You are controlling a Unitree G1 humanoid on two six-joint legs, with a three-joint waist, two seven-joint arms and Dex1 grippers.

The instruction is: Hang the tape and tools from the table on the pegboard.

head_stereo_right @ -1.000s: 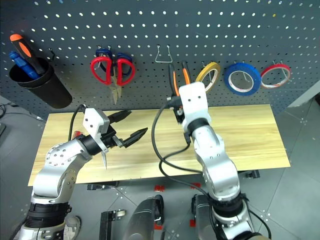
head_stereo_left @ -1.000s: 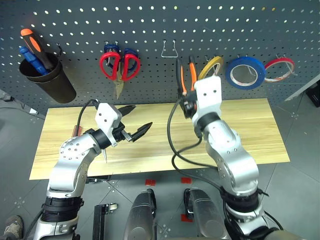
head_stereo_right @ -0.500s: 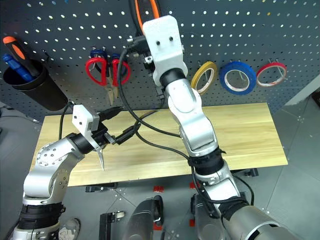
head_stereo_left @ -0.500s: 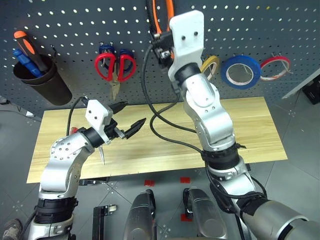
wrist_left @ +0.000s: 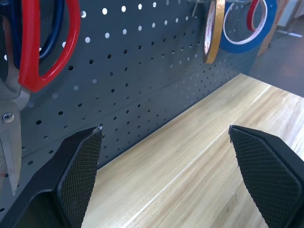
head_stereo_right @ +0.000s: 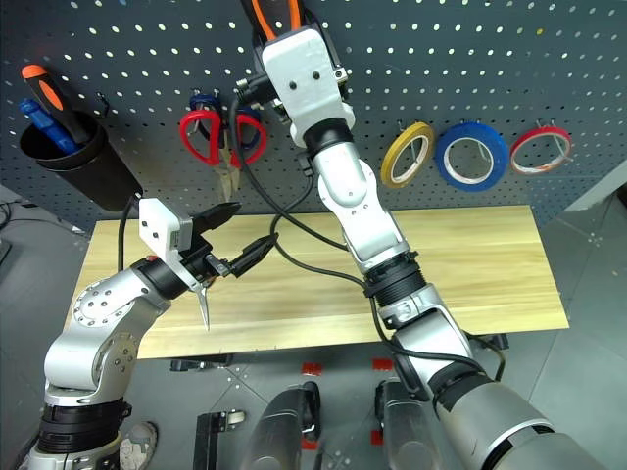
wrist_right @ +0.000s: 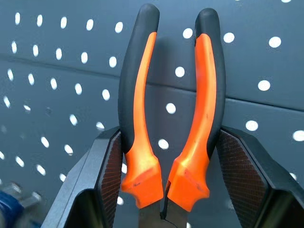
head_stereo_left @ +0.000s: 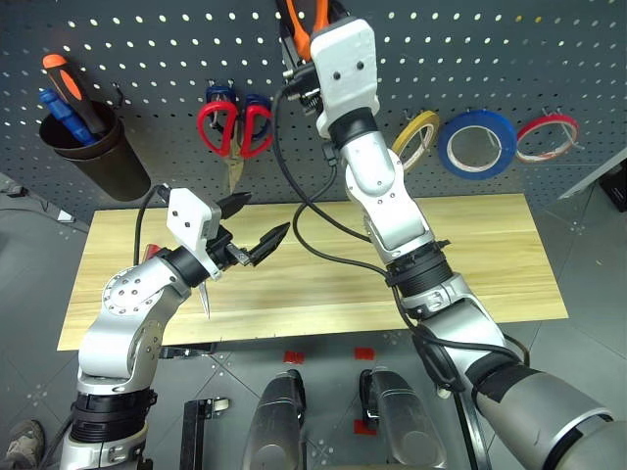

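The pliers, with orange and black handles, sit between the fingers of my right gripper, which is shut on them near the head. That arm holds them high against the dark grey pegboard, handles upward. My left gripper hovers open and empty over the left part of the pale wooden table. The blue tape hangs on the pegboard at the right. A slim screwdriver lies on the table, mostly hidden under my left arm; its red handle and metal tip show.
Red and blue scissors hang left of the raised arm. A yellow roll and a thin red roll flank the blue tape. A black cup holding screwdrivers hangs at the far left. The right arm's black cable loops over the table.
My right arm has swung the pliers up and left, from just above the table's back edge to the top of the pegboard. The left gripper has stayed open but shifted a little left and toward the pegboard.
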